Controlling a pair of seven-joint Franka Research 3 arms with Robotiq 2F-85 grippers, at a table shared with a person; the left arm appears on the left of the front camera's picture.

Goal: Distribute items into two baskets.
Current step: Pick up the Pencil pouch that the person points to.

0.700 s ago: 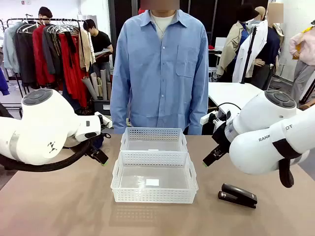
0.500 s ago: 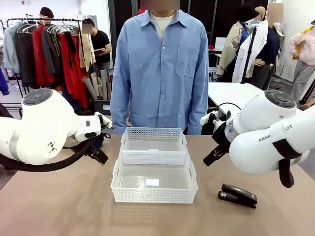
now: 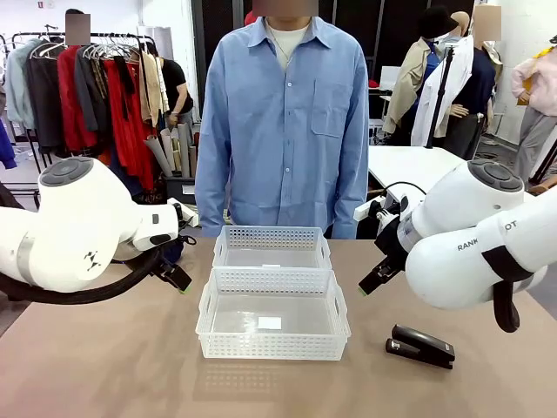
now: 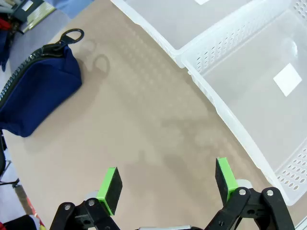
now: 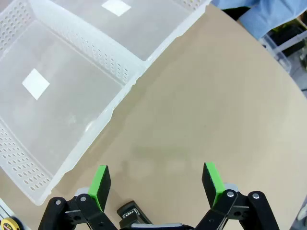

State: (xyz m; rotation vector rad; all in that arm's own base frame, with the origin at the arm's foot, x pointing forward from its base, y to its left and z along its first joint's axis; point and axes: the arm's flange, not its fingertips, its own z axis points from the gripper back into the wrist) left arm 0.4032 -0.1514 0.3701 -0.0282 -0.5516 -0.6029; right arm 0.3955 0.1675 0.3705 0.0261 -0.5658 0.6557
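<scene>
Two white lattice baskets stand in the table's middle: the wider one [image 3: 272, 326] nearer me, the smaller one [image 3: 271, 248] behind it, both empty. A black stapler [image 3: 420, 346] lies on the table at the right front. A navy zippered pouch [image 4: 33, 91] rests on the table in the left wrist view, up and left of my left gripper [image 4: 167, 184], which is open over bare table beside the wider basket [image 4: 254, 96]. My right gripper [image 5: 156, 184] is open above bare table, with the stapler's tip [image 5: 129, 212] just below between its fingers. In the front view the left gripper [image 3: 177, 279] and right gripper [image 3: 368, 283] flank the baskets.
A person in a blue shirt [image 3: 283, 122] stands at the far edge behind the baskets, arms down. The brown tabletop [image 3: 113, 366] is bare at the front left. A clothes rack [image 3: 87, 96] stands far back left.
</scene>
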